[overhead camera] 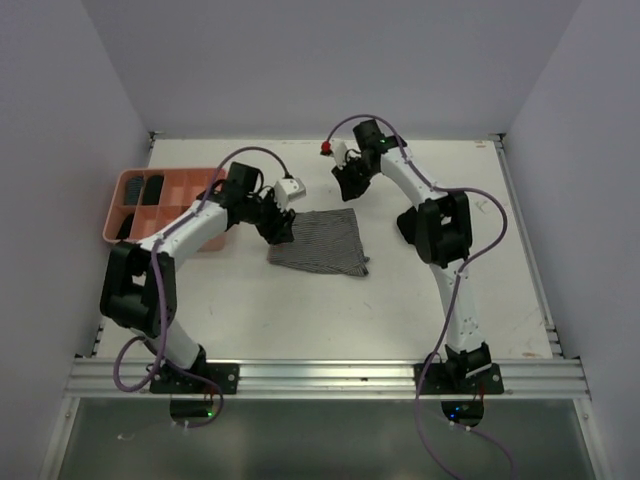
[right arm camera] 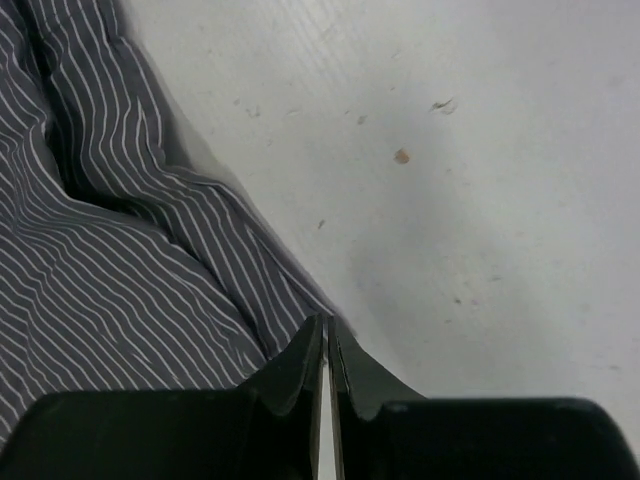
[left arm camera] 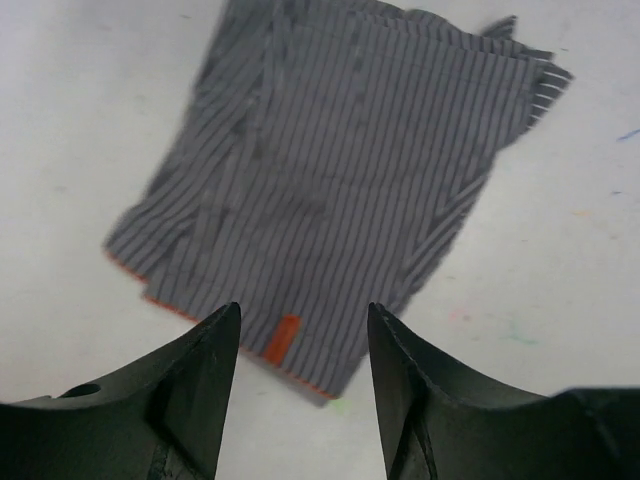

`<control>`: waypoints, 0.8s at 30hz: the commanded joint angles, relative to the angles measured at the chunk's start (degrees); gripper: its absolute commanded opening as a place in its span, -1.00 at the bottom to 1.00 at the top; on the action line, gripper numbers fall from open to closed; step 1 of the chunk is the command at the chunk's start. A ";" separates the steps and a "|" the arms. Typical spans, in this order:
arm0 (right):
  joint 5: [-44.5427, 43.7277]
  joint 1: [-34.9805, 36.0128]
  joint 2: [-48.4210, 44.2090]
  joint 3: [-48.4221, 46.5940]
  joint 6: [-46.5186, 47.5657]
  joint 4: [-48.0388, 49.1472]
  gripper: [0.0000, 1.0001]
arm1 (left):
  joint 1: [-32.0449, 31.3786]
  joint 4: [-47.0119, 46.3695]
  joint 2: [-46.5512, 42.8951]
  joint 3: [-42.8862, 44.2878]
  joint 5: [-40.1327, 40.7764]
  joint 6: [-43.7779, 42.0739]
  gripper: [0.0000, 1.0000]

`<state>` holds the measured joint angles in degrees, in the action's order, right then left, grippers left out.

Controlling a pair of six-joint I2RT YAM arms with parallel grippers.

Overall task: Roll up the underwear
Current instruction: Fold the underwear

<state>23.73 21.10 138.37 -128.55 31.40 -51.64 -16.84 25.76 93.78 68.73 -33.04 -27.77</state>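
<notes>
1. Where the two arms were bolted, an aluminium rail (overhead camera: pixel 330 378) ran along the near edge of a white table (overhead camera: pixel 500 270), and plain pale walls (overhead camera: pixel 300 60) closed it in on three sides.
2. The striped underwear (overhead camera: pixel 322 243) lay spread flat near the middle of the table, between the two arms.
3. From above, the left gripper (overhead camera: pixel 283 228) sat over the garment's left edge and hid part of it. The right gripper (overhead camera: pixel 350 180) hung just beyond the far right corner. At that size neither pair of jaws could be read.
4. The left wrist view showed that arm's fingers (left arm camera: pixel 215 350) spread wide with nothing between them. They were poised over an orange-trimmed hem and a small orange tag (left arm camera: pixel 282 338). It also showed creases and overlapping layers in the cloth.
5. The right wrist view showed its fingers (right arm camera: pixel 300 370) pressed together to a thin slit, their tips at the rumpled cloth edge. Whether any cloth was caught there could not be told.
6. Only the wrist views showed the table's marks: faint coloured specks (left arm camera: pixel 460 315) and a brown spot (right arm camera: pixel 401 156).
7. A salmon-pink tray (overhead camera: pixel 175 172) stood at the far left with dark shapes (overhead camera: pixel 152 187) in some of its compartments, too small to identify. The left arm crossed over the tray's right side. A small red part (overhead camera: pixel 326 149) sat on the right arm, near its gripper.
</notes>
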 commanded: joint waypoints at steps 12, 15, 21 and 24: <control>8.26 -0.45 -3.26 26.57 -18.73 3.38 -1.00 | -3.11 -0.01 12.11 -2.57 2.18 16.78 0.13; 9.76 -0.62 -11.52 40.01 -24.17 9.61 -1.00 | -0.84 2.27 16.94 4.45 5.79 15.12 0.12; 22.36 0.60 -25.59 57.61 -30.43 13.14 -1.00 | 1.64 10.70 28.01 24.14 7.90 1.18 0.19; 26.63 4.29 -32.26 59.03 -27.89 9.81 -0.90 | 1.72 14.66 29.53 33.73 3.78 -4.73 0.23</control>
<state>42.28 22.15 113.78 -69.73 4.05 -40.51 -15.33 34.59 123.15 94.91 -27.64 -23.35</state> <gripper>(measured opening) 0.032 0.608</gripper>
